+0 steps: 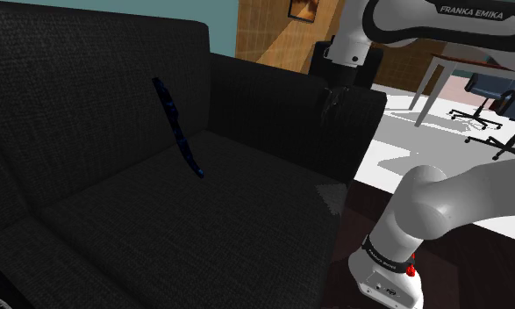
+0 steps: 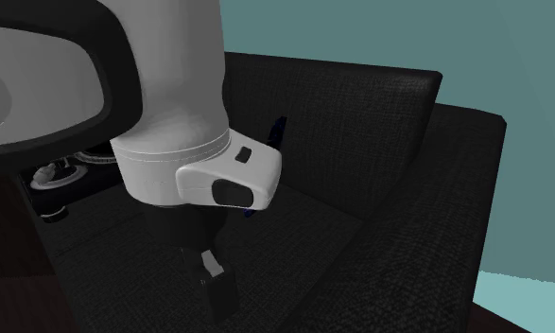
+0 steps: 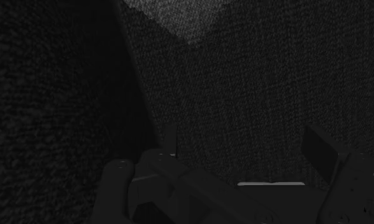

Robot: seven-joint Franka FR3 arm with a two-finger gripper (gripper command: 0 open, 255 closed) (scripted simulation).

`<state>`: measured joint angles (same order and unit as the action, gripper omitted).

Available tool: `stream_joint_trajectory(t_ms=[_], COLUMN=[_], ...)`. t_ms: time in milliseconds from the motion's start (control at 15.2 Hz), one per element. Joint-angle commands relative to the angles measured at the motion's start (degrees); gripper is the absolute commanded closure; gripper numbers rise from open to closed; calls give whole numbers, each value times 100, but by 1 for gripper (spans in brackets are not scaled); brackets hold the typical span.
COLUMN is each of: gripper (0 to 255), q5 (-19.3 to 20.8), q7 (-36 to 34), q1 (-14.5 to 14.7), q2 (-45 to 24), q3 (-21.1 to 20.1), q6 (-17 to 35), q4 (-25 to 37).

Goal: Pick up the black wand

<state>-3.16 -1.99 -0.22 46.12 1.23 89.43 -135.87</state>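
Gripper [image 3: 246, 149] check: spread open, clasping nothing, hanging by the armrest [image 1: 286, 101] of the dark sofa [image 1: 246, 202]. Further out, spotted the black wand [image 1: 178, 132] leaning against the backrest [image 1: 71, 97], lower tip on the seat cushion [image 1: 203, 237], well apart from gripper.

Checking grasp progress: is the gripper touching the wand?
Apart. Shoulder view: gripper near the sofa armrest, dark wand leaning on the backrest, well away.
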Motion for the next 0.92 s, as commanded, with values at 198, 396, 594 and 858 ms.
stream_joint_trajectory(t_ms=[198,396,594,858], gripper=[0,0,0,0], q5=[-122,-191,-195,-67], q7=[-311,-628,-963,-1457], q1=[94,165,203,178], q2=[-141,-359,-649,-1133], q3=[-366,-741,-1124,-1654], q6=[647,1294,1932,2741], q4=[-135,-200,-192,-66])
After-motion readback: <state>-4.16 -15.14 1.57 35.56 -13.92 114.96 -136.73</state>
